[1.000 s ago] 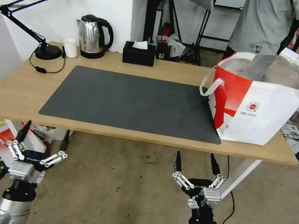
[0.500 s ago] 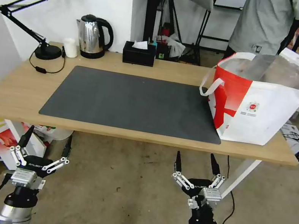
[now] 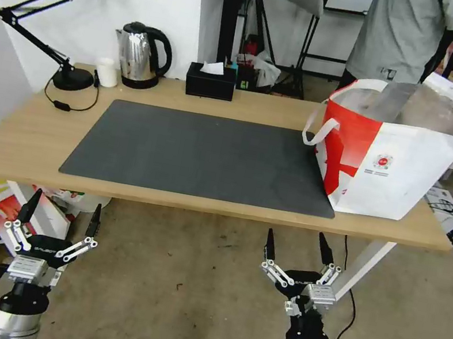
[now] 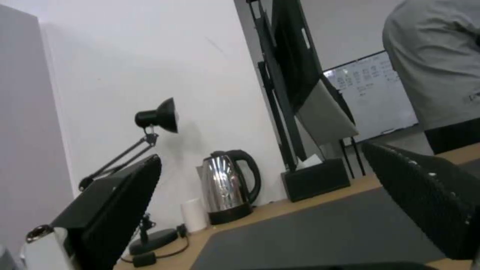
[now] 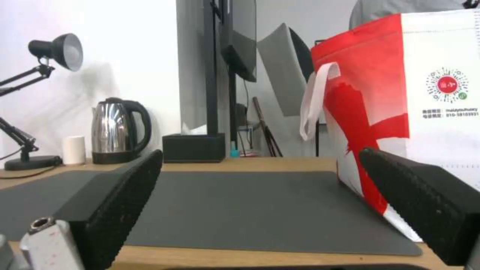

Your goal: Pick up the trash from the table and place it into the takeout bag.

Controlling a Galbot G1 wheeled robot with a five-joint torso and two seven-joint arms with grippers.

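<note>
Boxy white takeout bag with red panels (image 3: 395,155) stands at right of frame on the light-wood bench (image 3: 21,139). Left pincer (image 3: 62,210) lower left and right pincer (image 3: 299,245) lower centre, both below the bench edge, gaping wide, holding nothing, well apart from the bag.

Left gripper (image 3: 60,211) and right gripper (image 3: 300,246) hang low, side by side, fingers spread wide, pointing up.

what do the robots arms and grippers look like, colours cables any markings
Both arms are silver metal cylinders ending in a black wrist collar. The left gripper and right gripper match: a black palm block with small white lettering, silver linkage bars, and two slim black pointed fingers. In the wrist views the finger pads are black with a fine dimpled texture. A black cable runs along each arm, and the right arm carries a small white label.
</note>
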